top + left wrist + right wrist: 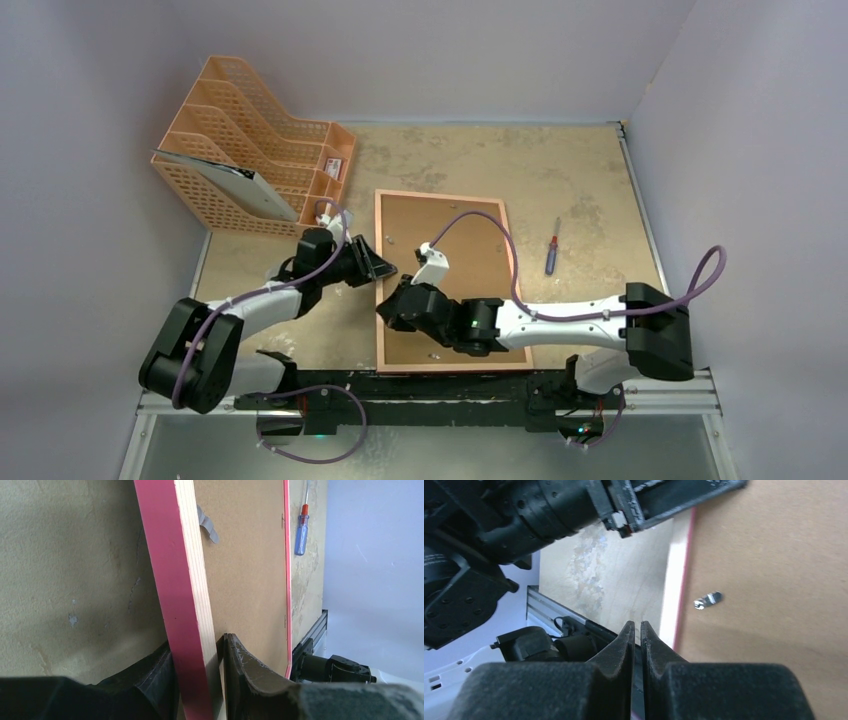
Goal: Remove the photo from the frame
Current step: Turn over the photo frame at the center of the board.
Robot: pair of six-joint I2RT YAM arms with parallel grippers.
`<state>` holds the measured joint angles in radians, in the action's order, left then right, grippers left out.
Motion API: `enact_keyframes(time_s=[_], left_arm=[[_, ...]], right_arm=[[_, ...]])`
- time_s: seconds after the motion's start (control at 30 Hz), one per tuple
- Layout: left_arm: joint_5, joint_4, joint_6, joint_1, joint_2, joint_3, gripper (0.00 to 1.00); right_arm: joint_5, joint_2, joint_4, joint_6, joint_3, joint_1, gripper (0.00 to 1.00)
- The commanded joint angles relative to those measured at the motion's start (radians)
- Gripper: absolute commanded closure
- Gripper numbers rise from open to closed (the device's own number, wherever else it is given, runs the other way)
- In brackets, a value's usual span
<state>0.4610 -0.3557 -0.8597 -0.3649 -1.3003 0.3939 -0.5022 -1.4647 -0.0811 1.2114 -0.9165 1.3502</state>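
Lying face down on the bench (pixel 580 170): frame (pixel 170 570), thin pink-red rails, brown backing board (pixel 470 270) uppermost, secured by small metal clips (pixel 708 600). Photo not visible; presumably beneath the board. Left gripper (pixel 197 650) pinching the left rail, one finger outside, one on the board side. Right gripper (pixel 636 630) pressed together, empty, over the same rail nearer the arm bases. Handling, as judged: frame light, stiff, broad; best taken by a rail. Photo probably thin, glossy, slippery, easily creased; best lifted by an edge after turning the clips aside.
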Motion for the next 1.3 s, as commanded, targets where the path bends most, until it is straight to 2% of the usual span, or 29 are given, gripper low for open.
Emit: enact_keyframes(time_s=[0.0, 0.17, 0.33, 0.4, 0.57, 0.77, 0.9, 1.03, 1.27], left_arm=[[-0.065, 0.06, 0.109, 0.003, 0.049, 0.06, 1.0], [-0.092, 0.122, 0.119, 0.004, 0.062, 0.103, 1.0], [-0.105, 0.193, 0.139, 0.003, 0.089, 0.149, 1.0], [-0.106, 0.203, 0.136, 0.003, 0.1, 0.159, 1.0], [-0.12, 0.251, 0.145, 0.003, 0.103, 0.198, 1.0], [-0.154, 0.321, 0.166, 0.003, 0.09, 0.265, 1.0], [-0.173, 0.354, 0.171, 0.003, 0.074, 0.307, 1.0], [-0.215, 0.423, 0.169, 0.003, 0.073, 0.344, 1.0], [-0.237, 0.487, 0.188, 0.004, 0.054, 0.401, 1.0]], right_arm=[[-0.073, 0.082, 0.063, 0.054, 0.038, 0.005, 0.89], [-0.083, 0.126, 0.071, 0.093, 0.094, 0.005, 0.78], [-0.088, 0.159, 0.074, 0.073, 0.114, 0.006, 0.53], [-0.093, 0.174, 0.078, 0.053, 0.115, 0.006, 0.47], [-0.135, 0.232, 0.127, 0.017, 0.124, 0.005, 0.4], [-0.171, 0.314, 0.091, -0.19, 0.131, 0.005, 0.35], [-0.135, 0.399, 0.025, -0.318, 0.17, 0.005, 0.34], [-0.074, 0.469, -0.044, -0.439, 0.213, 0.005, 0.25], [-0.048, 0.469, -0.011, -0.539, 0.205, 0.006, 0.21]])
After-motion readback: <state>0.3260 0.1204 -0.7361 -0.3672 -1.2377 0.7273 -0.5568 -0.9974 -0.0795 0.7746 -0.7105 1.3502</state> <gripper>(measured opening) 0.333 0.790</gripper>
